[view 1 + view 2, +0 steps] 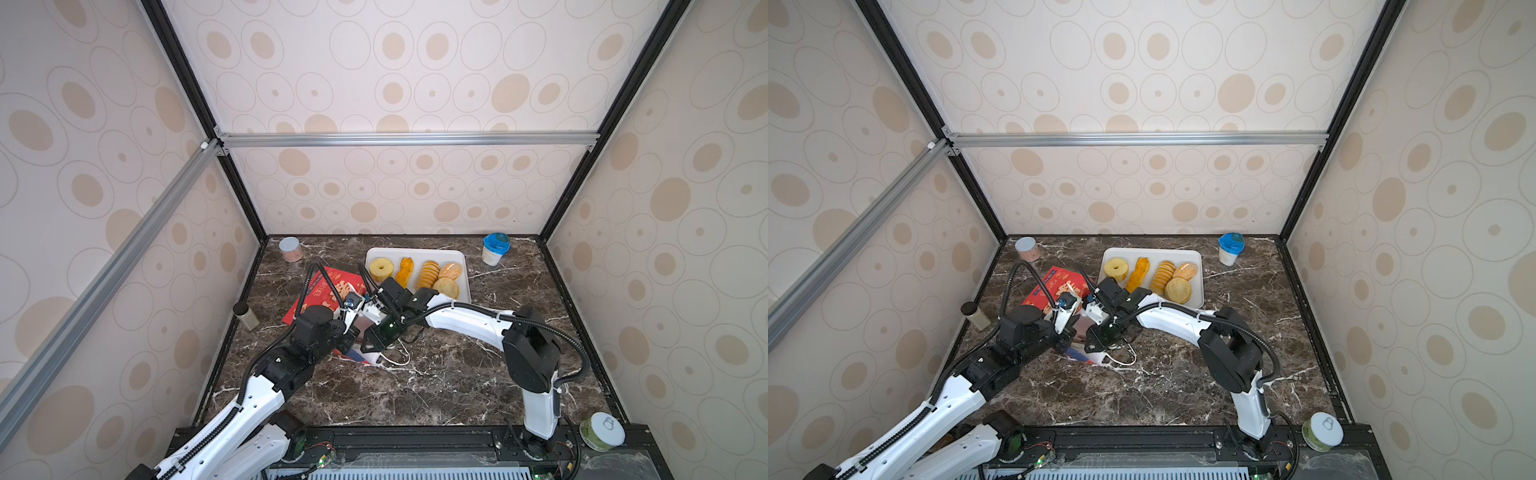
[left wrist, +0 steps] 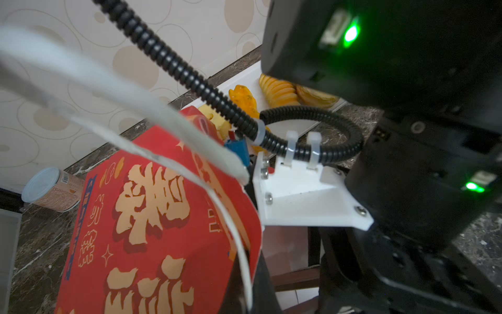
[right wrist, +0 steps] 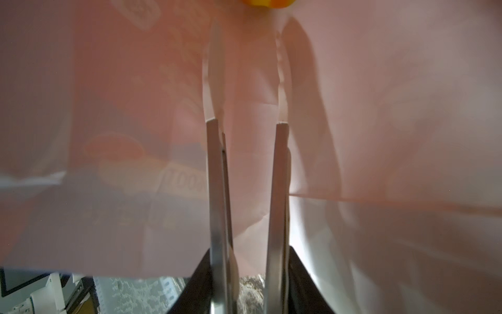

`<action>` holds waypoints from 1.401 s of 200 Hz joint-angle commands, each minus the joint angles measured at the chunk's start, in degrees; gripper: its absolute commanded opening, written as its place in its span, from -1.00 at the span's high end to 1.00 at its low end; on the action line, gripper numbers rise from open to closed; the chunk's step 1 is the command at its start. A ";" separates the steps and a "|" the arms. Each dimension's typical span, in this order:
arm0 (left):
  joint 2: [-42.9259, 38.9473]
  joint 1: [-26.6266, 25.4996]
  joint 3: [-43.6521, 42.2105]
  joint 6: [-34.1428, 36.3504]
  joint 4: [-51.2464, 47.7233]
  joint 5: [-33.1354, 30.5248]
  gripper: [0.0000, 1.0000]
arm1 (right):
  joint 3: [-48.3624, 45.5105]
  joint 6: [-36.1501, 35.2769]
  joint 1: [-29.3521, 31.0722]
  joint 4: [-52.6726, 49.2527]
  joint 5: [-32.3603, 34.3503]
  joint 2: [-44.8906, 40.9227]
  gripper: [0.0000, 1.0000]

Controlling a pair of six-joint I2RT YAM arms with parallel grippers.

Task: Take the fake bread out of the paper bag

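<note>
Lying on its side on the dark marble surface [image 1: 415, 395], the red paper bag [image 1: 328, 291] is pointing its mouth toward the near edge, with a white cord handle [image 1: 401, 358] trailing out onto the stone. The left gripper [image 2: 252, 288] is sitting at the mouth, jaws pressed together, pinching the bag's rim. The right gripper [image 3: 247, 35] is reaching inside the bag. In the right wrist view its two fingers are standing a little apart with only air between them, and pink-lit white lining is closing in on all sides. Just past the fingertips, at the bag's far end, a sliver of yellow-orange fake bread [image 3: 267, 2] is showing. It is lying inside the bag, ungripped, and its full shape is hidden.

The white tray [image 1: 415, 252] is sitting just beyond the bag, toward the back wall, and is carrying five pieces in a rough row. These are a ring [image 1: 381, 269], an orange twisted stick [image 1: 404, 271], a ridged loaf [image 1: 428, 275] and two round buns, the rear bun [image 1: 451, 271] and the front bun [image 1: 446, 287], lying close together.

Other containers are standing round the edges. A pink can [image 1: 289, 248] is at back left, a blue-lidded cup [image 1: 494, 248] at back right, a green can [image 1: 601, 431] on the front rail at right, and a small dark-capped jar [image 1: 246, 316] by the left wall. All are closed, so I cannot tell their contents.
</note>
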 commanded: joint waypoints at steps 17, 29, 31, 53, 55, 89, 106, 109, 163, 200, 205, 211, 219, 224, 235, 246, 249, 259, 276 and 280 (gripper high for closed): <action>-0.69 -1.52 3.97 1.60 -2.18 2.36 1.00 | -3.45 1.34 0.97 8.31 -1.75 -1.13 0.66; -0.64 -1.46 4.52 1.50 -3.58 1.57 1.00 | -5.12 1.88 0.95 9.15 -0.81 -2.56 0.87; -0.60 -1.44 4.56 1.50 -3.89 1.44 1.00 | -5.37 1.89 0.92 9.23 -0.69 -2.76 0.88; 0.07 -1.43 5.92 1.33 -7.23 -0.04 1.00 | -8.80 2.31 0.97 10.26 0.98 -6.12 1.00; 0.15 -1.43 6.14 1.26 -7.53 -0.22 1.00 | -9.02 2.37 0.86 10.38 1.18 -6.44 1.00; 1.75 -1.54 8.91 1.15 -11.87 -2.98 1.00 | -13.45 2.29 0.88 9.17 4.64 -11.91 1.00; 3.39 -1.69 11.03 1.51 -13.51 -5.28 1.00 | -16.24 2.22 0.71 8.28 7.96 -15.75 1.00; 3.85 -1.70 11.46 1.70 -14.02 -5.70 1.00 | -16.78 2.14 0.68 8.13 8.50 -16.24 1.00; 15.31 -5.12 23.78 1.13 -21.52 -11.07 1.00 | -22.21 0.57 -0.70 9.94 9.06 -15.20 1.00; 24.74 -9.22 33.03 0.26 -27.52 -14.32 1.00 | -24.53 3.92 -0.38 17.97 0.86 -12.35 1.00; 25.74 -9.72 33.88 0.35 -27.65 -14.88 1.00 | -25.17 4.40 -0.34 19.16 0.23 -12.66 1.00; 26.92 -10.12 34.78 0.59 -27.67 -15.24 1.00 | -25.77 4.97 -0.24 20.29 -0.71 -13.16 1.00; 28.35 -10.44 35.71 1.22 -27.30 -15.33 1.00 | -26.52 5.62 -0.09 21.52 -1.58 -13.87 1.00; 29.06 -10.57 35.95 1.67 -26.60 -15.56 1.00 | -27.01 6.08 -0.11 22.25 -2.08 -14.30 1.00; 30.51 -10.84 36.24 2.57 -24.82 -15.56 1.00 | -27.81 6.87 -0.09 23.66 -3.21 -15.15 1.00; 32.12 -11.05 36.74 2.97 -22.75 -14.99 1.00 | -28.62 7.78 -0.10 24.87 -4.05 -15.69 1.00; 32.52 -11.16 36.84 3.07 -22.25 -14.84 1.00 | -28.72 8.07 -0.15 25.25 -4.16 -15.79 1.00; 33.97 -11.51 37.41 3.17 -20.55 -13.76 1.00 | -29.18 8.58 -0.15 25.92 -5.03 -15.82 1.00; 36.54 -12.44 38.17 3.87 -18.71 -12.66 1.00 | -29.71 8.98 -0.09 26.04 -4.90 -15.95 1.00; 37.06 -12.63 38.17 4.10 -18.35 -12.70 1.00 | -29.99 9.19 -0.16 26.11 -4.82 -16.08 1.00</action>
